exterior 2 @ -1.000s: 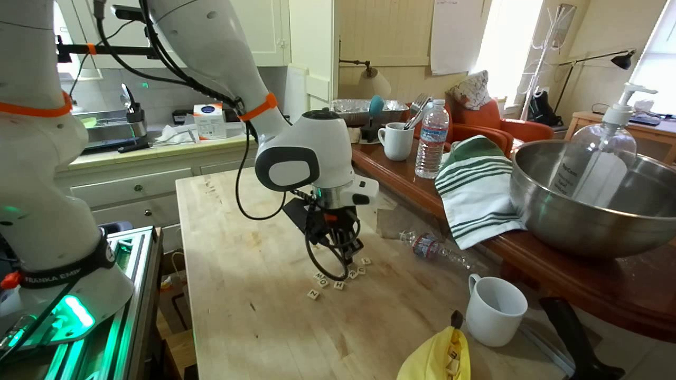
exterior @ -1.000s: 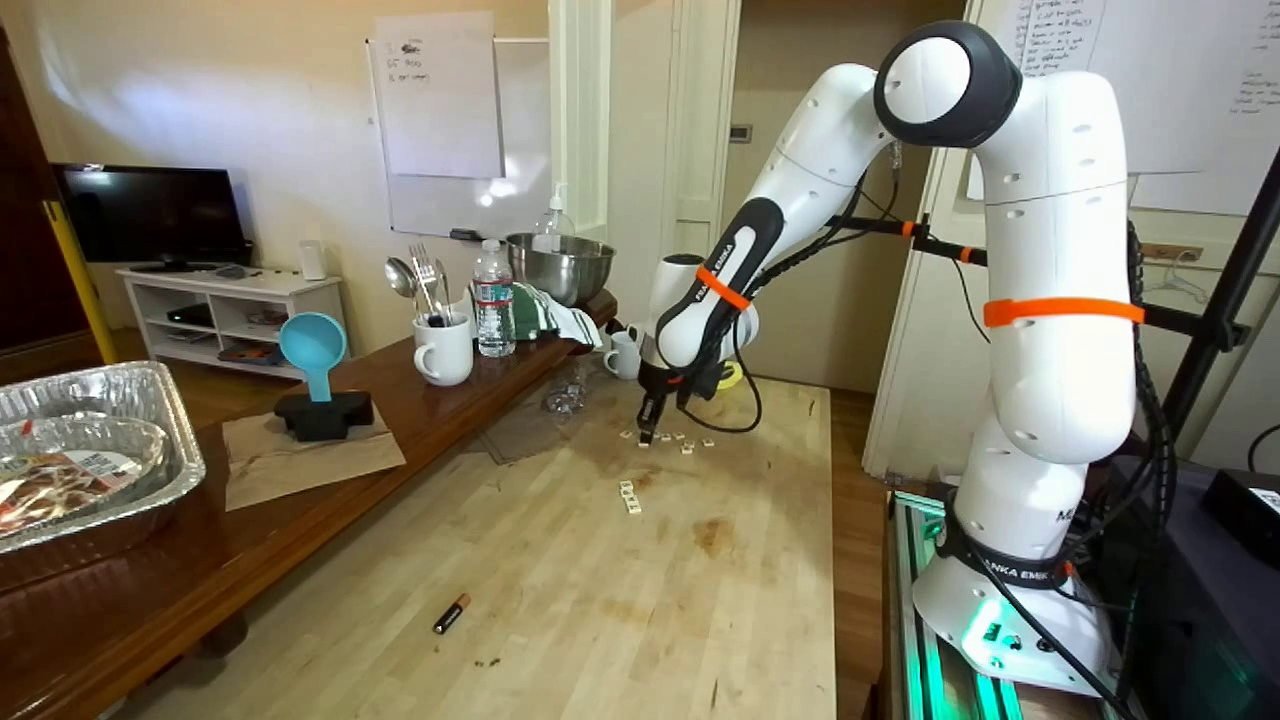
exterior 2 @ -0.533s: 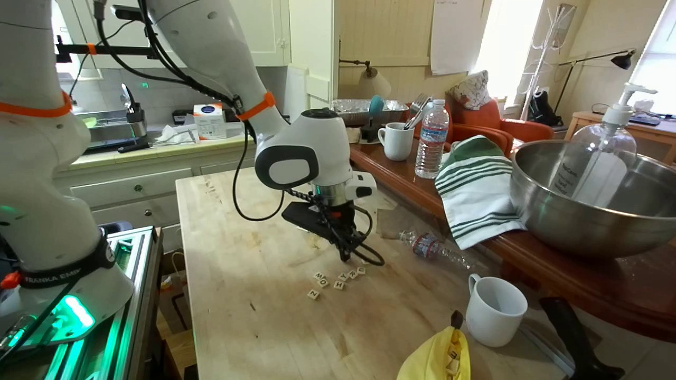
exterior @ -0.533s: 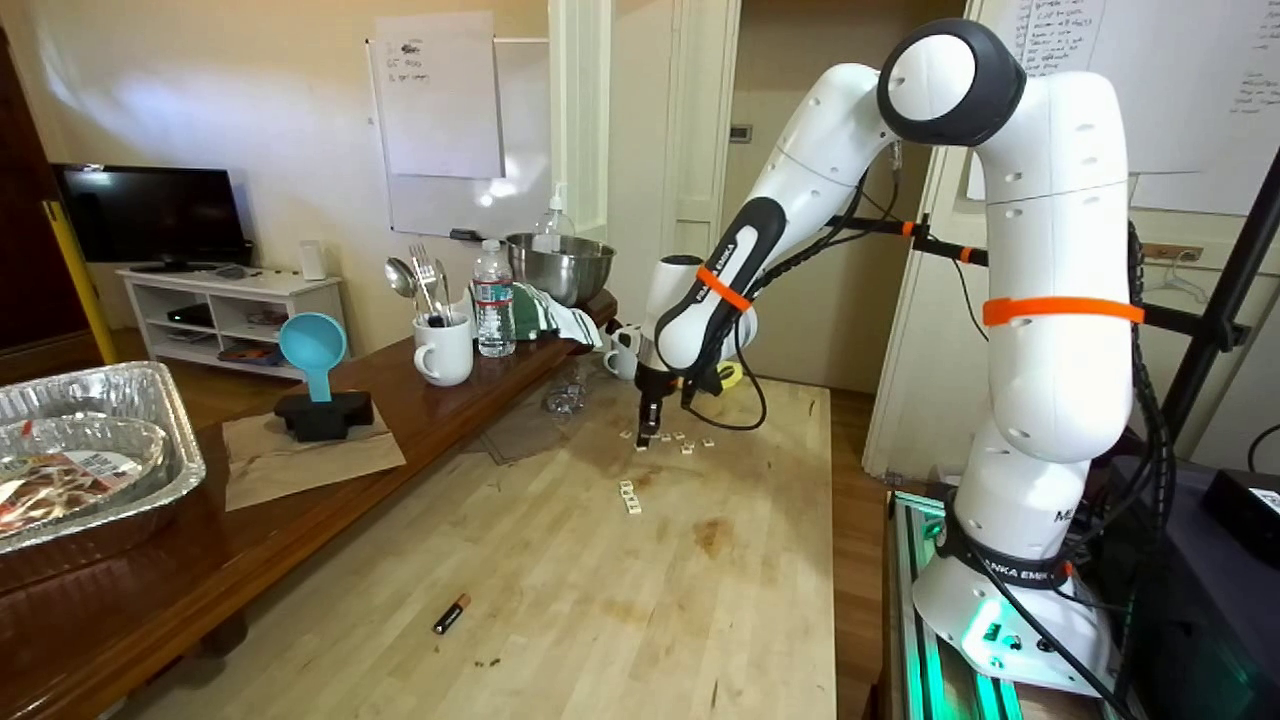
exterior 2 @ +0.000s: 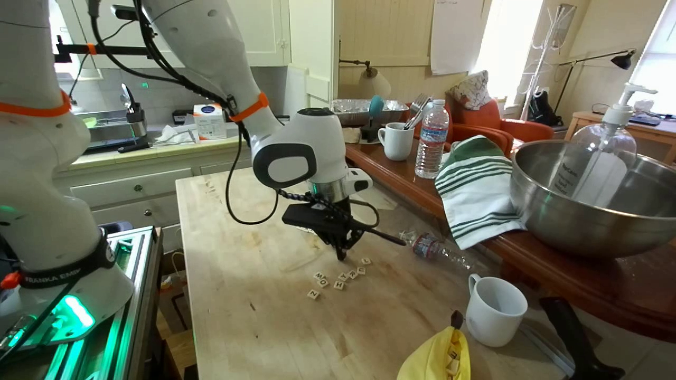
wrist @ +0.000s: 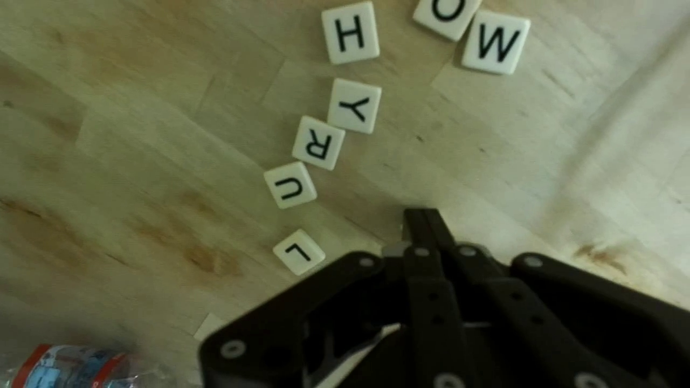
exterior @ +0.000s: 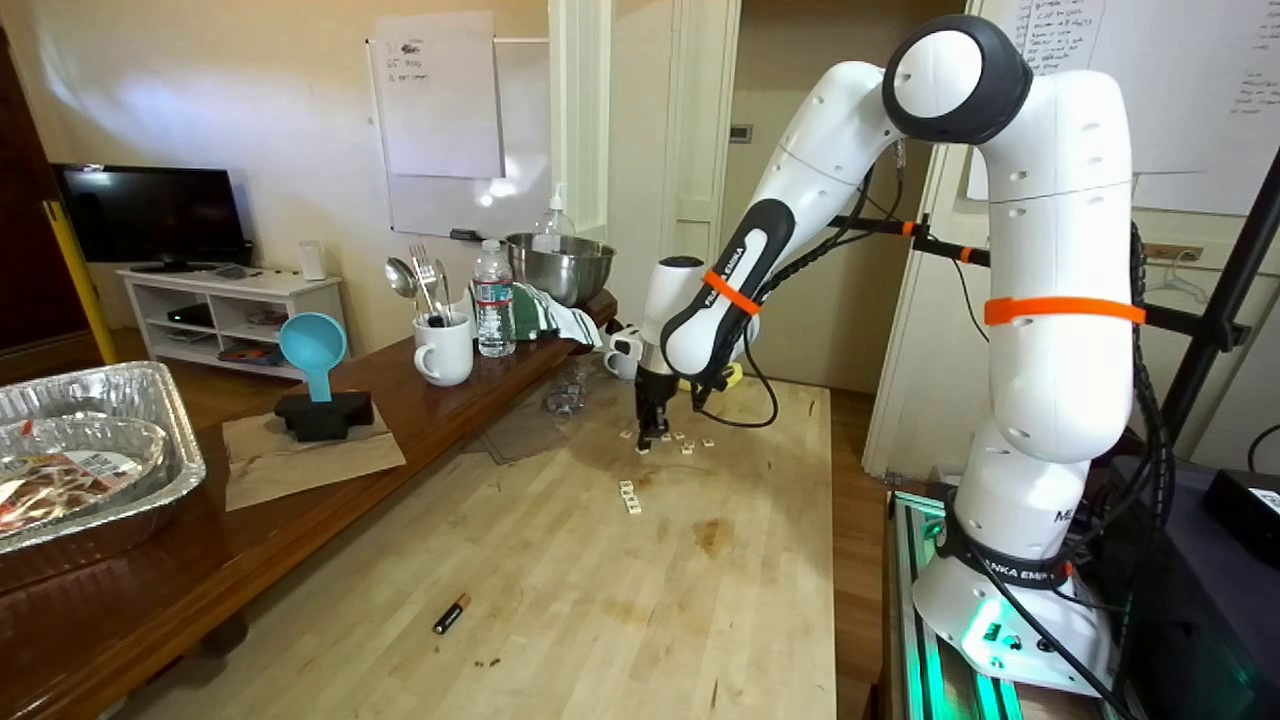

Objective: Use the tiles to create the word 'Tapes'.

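Small whitish letter tiles lie on the wooden table. In the wrist view these are H (wrist: 351,33), O (wrist: 446,13), W or M (wrist: 495,42), Y (wrist: 354,105), R (wrist: 318,143), U (wrist: 290,185) and L (wrist: 299,252). An N tile (exterior 2: 313,294) shows in an exterior view. A short row of several tiles (exterior: 633,507) lies apart, farther from that camera. My gripper (wrist: 422,211) points down with fingertips together, beside U and L. In an exterior view the gripper (exterior: 646,443) touches a pale tile (exterior: 643,450) at its tips; in the wrist view the fingers mostly hide it.
A yellow banana-shaped holder (exterior 2: 435,356) contains more tiles. A white mug (exterior 2: 495,311) and a crushed plastic bottle (exterior 2: 430,248) lie near the raised wooden counter (exterior 2: 380,164). A battery (exterior: 452,614) lies on the table. A steel bowl (exterior 2: 597,227) stands on the counter.
My gripper has turned about its vertical axis, its cable loop swinging round. The tile at the fingertips has shifted slightly. The other tiles have not moved.
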`<state>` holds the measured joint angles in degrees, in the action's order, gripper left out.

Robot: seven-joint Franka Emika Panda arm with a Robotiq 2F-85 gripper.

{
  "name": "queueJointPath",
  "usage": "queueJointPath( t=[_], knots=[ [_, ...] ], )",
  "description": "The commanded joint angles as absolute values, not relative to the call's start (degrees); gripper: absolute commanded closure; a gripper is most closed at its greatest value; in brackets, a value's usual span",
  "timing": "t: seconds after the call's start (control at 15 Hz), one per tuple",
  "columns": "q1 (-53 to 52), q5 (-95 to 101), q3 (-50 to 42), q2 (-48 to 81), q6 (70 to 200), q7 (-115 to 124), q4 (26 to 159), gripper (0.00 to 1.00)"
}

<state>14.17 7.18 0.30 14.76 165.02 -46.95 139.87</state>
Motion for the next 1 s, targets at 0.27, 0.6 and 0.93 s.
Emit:
queueJointPath(
  t=[0.27,0.6,0.93],
  knots=[
    [13.39,2.35,0.1,11.11,162.54,-39.38,142.39,1.0],
    [10.95,3.81,-2.14,9.55,162.32,-25.68,142.5,1.0],
    [6.5,6.88,-6.33,10.59,162.95,-6.3,141.77,1.0]
  ],
)
